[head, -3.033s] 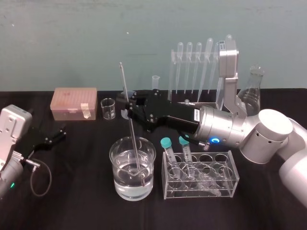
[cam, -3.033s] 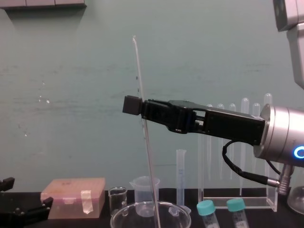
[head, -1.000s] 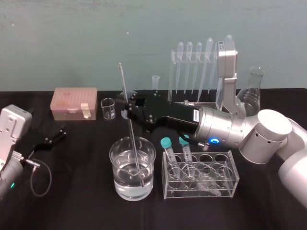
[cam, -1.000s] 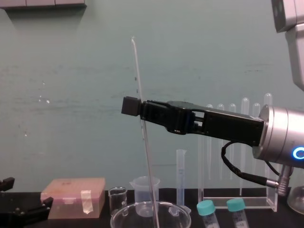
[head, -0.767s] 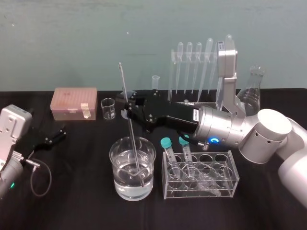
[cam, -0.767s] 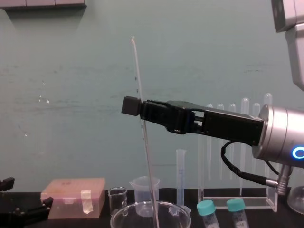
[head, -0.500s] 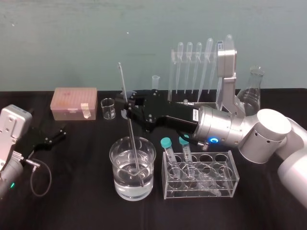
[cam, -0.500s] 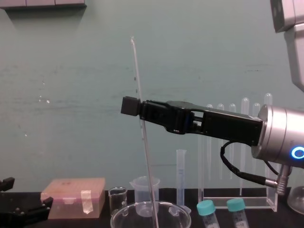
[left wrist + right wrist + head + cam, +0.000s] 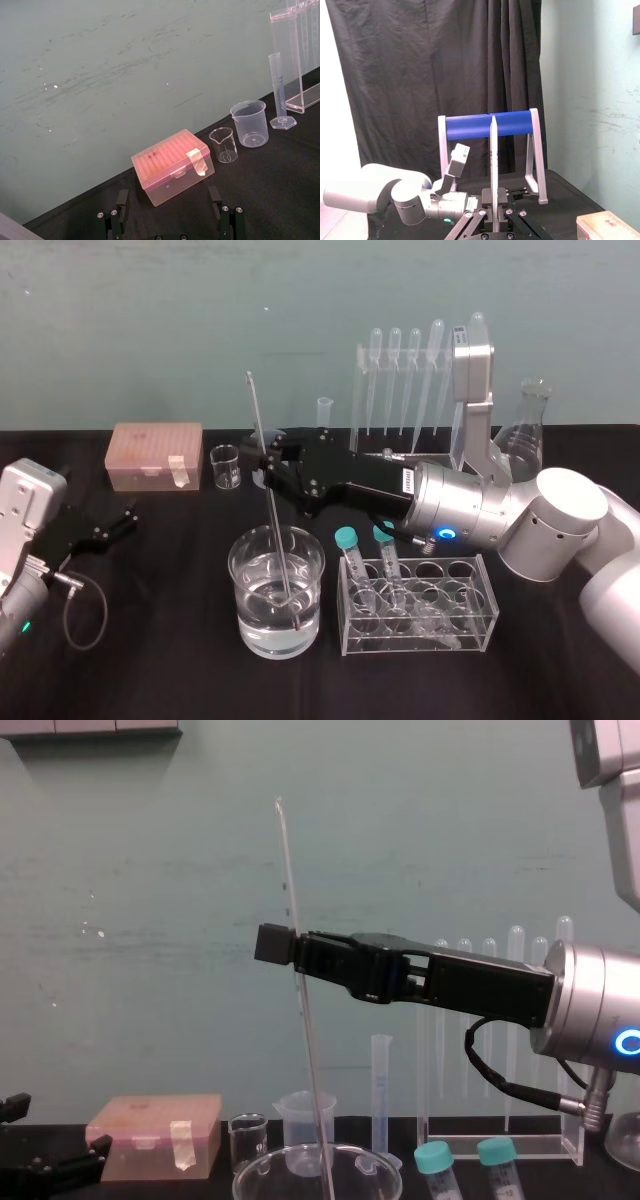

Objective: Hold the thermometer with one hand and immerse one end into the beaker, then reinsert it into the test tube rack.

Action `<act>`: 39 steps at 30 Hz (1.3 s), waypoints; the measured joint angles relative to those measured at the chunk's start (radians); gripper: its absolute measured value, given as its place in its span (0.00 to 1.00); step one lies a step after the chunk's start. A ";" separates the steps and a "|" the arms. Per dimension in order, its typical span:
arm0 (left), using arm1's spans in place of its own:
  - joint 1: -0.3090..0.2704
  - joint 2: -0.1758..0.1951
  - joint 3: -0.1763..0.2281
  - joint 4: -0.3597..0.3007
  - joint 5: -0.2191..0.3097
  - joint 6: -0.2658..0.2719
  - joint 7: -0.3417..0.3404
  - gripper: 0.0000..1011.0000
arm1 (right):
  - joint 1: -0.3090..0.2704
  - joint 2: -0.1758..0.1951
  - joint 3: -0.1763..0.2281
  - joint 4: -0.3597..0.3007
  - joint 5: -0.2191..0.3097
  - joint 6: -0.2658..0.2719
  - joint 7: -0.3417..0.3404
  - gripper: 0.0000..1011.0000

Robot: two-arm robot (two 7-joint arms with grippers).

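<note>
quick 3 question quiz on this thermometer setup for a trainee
1. True or false: the thermometer has its lower end in the water in the beaker.
2. Fill in: the left pincer, parked at the robot's left, is ____.
3. Where does the right pincer grip the thermometer?
A. at its top tip
B. partway along, above the beaker
C. below the waterline

Key: 1 true; 2 open; 3 B.
</note>
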 joint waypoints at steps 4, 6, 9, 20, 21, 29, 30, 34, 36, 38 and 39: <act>0.000 0.000 0.000 0.000 0.000 0.000 0.000 1.00 | -0.001 0.000 0.000 -0.002 0.000 0.000 0.000 0.06; 0.000 0.000 0.000 0.000 0.000 0.000 0.000 1.00 | -0.003 0.001 0.000 -0.003 0.000 0.000 -0.001 0.06; 0.000 0.000 0.000 0.000 0.000 0.000 0.000 1.00 | -0.003 0.001 0.000 -0.005 0.000 0.000 -0.001 0.06; 0.000 0.000 0.000 0.000 0.000 0.000 0.000 1.00 | -0.003 0.003 0.000 -0.009 -0.001 0.001 -0.002 0.06; 0.000 0.000 0.000 0.000 0.000 0.000 0.000 1.00 | -0.003 0.003 0.000 -0.009 -0.001 0.001 -0.002 0.06; 0.000 0.000 0.000 0.000 0.000 0.000 0.000 1.00 | -0.005 0.004 0.001 -0.013 -0.001 0.001 -0.004 0.06; 0.000 0.000 0.000 0.000 0.000 0.000 0.000 1.00 | -0.005 0.004 0.001 -0.013 -0.001 0.001 -0.004 0.06; 0.000 0.000 0.000 0.000 0.000 0.000 0.000 1.00 | -0.005 0.004 0.001 -0.013 0.000 0.002 -0.005 0.06; 0.000 0.000 0.000 0.000 0.000 0.000 0.000 1.00 | -0.006 0.004 0.001 -0.013 0.000 0.002 -0.005 0.06; 0.000 0.000 0.000 0.000 0.000 0.000 0.000 1.00 | -0.007 0.004 0.001 -0.015 0.001 0.002 -0.006 0.06; 0.000 0.000 0.000 0.000 0.000 0.000 0.000 1.00 | -0.007 0.005 0.001 -0.016 0.001 0.002 -0.006 0.06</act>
